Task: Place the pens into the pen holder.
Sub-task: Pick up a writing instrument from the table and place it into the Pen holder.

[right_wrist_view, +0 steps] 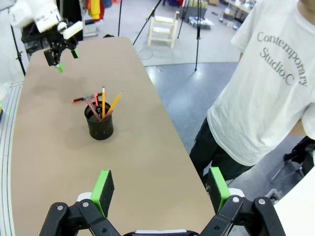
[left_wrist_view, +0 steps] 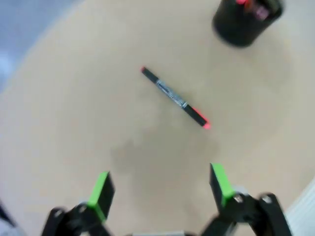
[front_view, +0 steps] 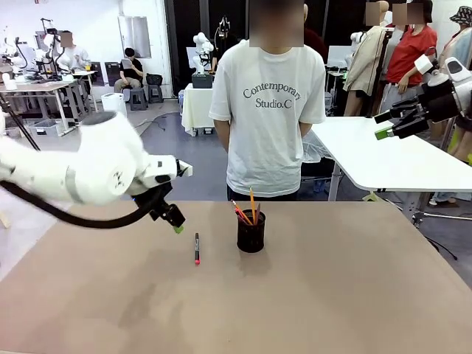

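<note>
A black pen with a red-pink end [front_view: 197, 248] lies flat on the brown table, left of the black mesh pen holder [front_view: 251, 232]. Several pencil-like pens [front_view: 245, 209] stand in the holder. My left gripper [front_view: 175, 223] hovers open just left of and above the lying pen; in its wrist view the pen [left_wrist_view: 175, 98] lies ahead of the green pads [left_wrist_view: 101, 191], with the holder [left_wrist_view: 246, 19] at the top right. My right gripper [front_view: 387, 125] hangs open high at the right, away from the table; its wrist view looks down on the holder [right_wrist_view: 99, 123] and the lying pen [right_wrist_view: 83, 99].
A person in a white T-shirt [front_view: 269, 110] stands at the table's far edge, hands behind the back. A white table [front_view: 383, 158] stands behind at the right. The brown table [front_view: 310, 295] has free room around the holder.
</note>
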Tool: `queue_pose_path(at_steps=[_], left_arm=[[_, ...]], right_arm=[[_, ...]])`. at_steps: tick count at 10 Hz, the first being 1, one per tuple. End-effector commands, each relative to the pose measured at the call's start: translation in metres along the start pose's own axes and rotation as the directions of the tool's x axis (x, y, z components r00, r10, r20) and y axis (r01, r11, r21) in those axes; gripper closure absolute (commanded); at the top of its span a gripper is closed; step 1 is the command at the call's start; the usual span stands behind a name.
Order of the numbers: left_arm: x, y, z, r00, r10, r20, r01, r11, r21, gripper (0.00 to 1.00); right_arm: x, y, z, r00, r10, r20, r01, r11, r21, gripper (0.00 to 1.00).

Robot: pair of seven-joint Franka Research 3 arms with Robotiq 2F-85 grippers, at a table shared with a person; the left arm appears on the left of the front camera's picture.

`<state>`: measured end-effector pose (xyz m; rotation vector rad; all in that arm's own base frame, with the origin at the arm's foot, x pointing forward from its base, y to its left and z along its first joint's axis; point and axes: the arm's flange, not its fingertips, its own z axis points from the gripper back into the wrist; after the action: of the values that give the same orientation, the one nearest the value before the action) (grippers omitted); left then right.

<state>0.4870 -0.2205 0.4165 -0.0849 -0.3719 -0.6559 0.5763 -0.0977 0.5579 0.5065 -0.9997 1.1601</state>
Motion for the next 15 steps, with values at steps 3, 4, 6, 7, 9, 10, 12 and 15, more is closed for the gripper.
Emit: queue_pose_path(at_steps=[3,4,6,7,9,10,12,15], left_arm=[[0.056,-0.025,0.0,0.988,0.137,-0.074,-0.143,0.986,-0.089,0.0],[0.04,-0.027,0.018,0.996,0.042,-0.074,-0.046,0.997,-0.056,0.0],[0.04,-0.027,0.018,0.996,0.042,-0.074,-0.046,0.997,-0.056,0.0],[0.04,-0.027,0.018,0.996,0.042,-0.074,-0.046,0.997,-0.056,0.0],[0.068,-0.024,-0.002,0.952,0.227,-0.205,-0.23,0.973,0.012,0.0],[0.079,-0.015,-0.026,0.893,0.333,-0.302,-0.326,0.942,0.076,0.0],[0.085,-0.005,-0.051,0.856,0.392,-0.337,-0.379,0.919,0.107,0.0],[0.092,-0.005,-0.091,0.816,0.423,-0.394,-0.44,0.897,0.052,0.0]], right_arm=[[0.005,-0.001,0.0,1.0,-0.018,-0.019,0.018,1.0,0.008,0.0],[0.005,-0.001,0.0,1.0,-0.018,-0.019,0.018,1.0,0.008,0.0],[0.005,-0.001,0.0,1.0,-0.018,-0.019,0.018,1.0,0.008,0.0],[0.005,-0.001,0.0,1.0,-0.018,-0.019,0.018,1.0,0.008,0.0],[0.005,-0.001,0.0,1.0,-0.018,-0.019,0.018,1.0,0.008,0.0],[0.005,-0.001,0.0,1.0,-0.018,-0.019,0.018,1.0,0.008,0.0],[0.005,-0.001,0.0,1.0,-0.018,-0.019,0.018,1.0,0.008,0.0],[0.005,-0.001,0.0,1.0,-0.018,-0.019,0.018,1.0,0.008,0.0]])
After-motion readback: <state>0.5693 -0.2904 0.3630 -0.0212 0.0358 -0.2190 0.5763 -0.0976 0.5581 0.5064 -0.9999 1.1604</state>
